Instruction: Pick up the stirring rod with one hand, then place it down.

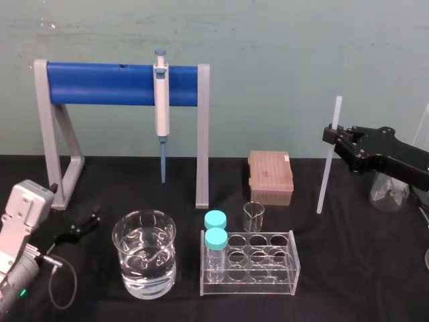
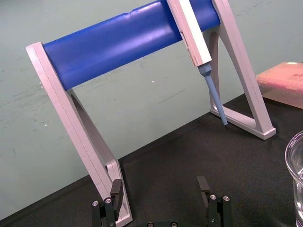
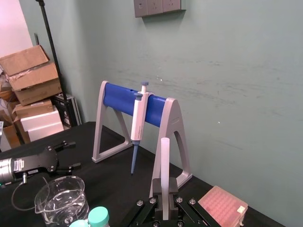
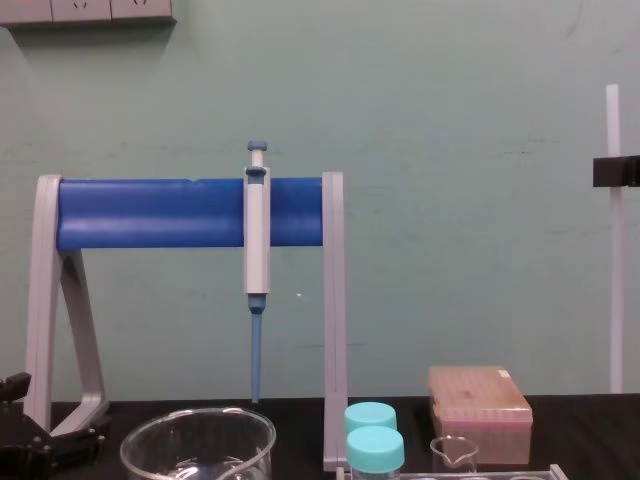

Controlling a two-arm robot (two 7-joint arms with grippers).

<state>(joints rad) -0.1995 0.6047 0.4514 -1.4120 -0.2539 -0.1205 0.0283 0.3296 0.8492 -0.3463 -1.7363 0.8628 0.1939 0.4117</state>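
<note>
At the frame's right the right gripper (image 1: 331, 135) is clamped high on the upright stirring rod (image 1: 326, 176), so its long free lower end could pivot or slip on meeting the table (image 1: 348, 268); the left gripper (image 1: 82, 225) rests lower left, fingers apart.

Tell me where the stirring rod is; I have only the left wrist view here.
Observer: The right gripper is shut on the stirring rod, holding it upright over the right side of the table.
Operator: My left gripper sits open, low by the stand. Is the rod lifted clear?
Observer: Yes; in the chest view its lower end hangs above the table.
Operator: Where along the rod is the grip?
Observer: On its upper part, with a short length sticking out above the grip.
</note>
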